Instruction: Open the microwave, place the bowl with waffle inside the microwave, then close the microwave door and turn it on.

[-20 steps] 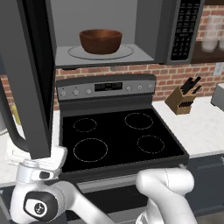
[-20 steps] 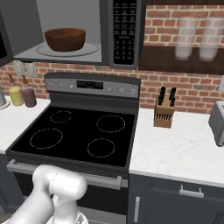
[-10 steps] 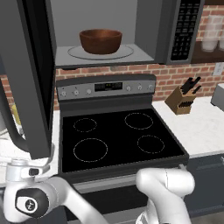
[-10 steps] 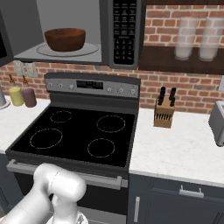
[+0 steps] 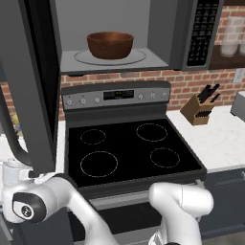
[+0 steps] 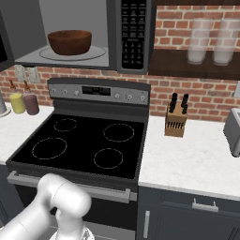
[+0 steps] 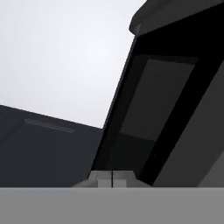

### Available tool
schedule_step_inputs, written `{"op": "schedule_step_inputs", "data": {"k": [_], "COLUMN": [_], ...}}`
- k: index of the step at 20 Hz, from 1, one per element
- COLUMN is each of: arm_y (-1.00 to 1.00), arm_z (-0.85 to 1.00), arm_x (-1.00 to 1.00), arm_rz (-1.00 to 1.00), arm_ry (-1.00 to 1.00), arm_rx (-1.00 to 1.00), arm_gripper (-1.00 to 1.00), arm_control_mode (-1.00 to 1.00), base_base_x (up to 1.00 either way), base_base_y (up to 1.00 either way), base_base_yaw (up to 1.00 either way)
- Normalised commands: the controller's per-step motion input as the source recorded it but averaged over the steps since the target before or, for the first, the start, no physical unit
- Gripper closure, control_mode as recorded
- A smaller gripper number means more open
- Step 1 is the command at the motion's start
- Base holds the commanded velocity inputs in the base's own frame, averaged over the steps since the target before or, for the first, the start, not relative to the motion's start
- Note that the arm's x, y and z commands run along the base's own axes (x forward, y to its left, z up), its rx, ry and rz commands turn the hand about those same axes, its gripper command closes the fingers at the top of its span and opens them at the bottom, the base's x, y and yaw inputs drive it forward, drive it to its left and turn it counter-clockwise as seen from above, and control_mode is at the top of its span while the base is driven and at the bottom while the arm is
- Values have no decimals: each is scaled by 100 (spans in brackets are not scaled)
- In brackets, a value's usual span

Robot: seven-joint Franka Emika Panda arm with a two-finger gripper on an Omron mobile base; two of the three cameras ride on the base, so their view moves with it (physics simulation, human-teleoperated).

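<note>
left base view | bowl (image 5: 110,44) in microwave (image 5: 162,33) | gripper (image 5: 14,171) low left, closed

1 microwave (image 5: 158,28), 1 microwave door (image 5: 28,81), 1 bowl (image 5: 110,45) on 1 glass turntable (image 5: 136,57). 1 stove (image 6: 79,145) w/ 4 burner rings. 1 knife block (image 6: 176,122). 2 bottles (image 6: 24,101) at left of stove in right base view. 2 pale jars (image 6: 213,40) on shelf. 1 toaster (image 6: 233,131).

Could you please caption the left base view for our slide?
Bowl sits inside the microwave, its door open.
</note>
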Motion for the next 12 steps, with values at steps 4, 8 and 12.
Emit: {"op": "schedule_step_inputs", "data": {"k": [4, 8, 12], "arm_y": [0, -3, -33], "arm_z": [63, 49, 42], "arm_x": [-10, -32, -47], "arm_rz": [0, -4, 0], "arm_ry": [-35, -41, -34], "arm_rx": [5, 13, 28], "arm_gripper": [100, 100, 100], "arm_control_mode": [-100, -100, -100], "base_base_x": [0, 0, 0], "base_base_y": [0, 0, 0], "base_base_yaw": [0, 0, 0]}}
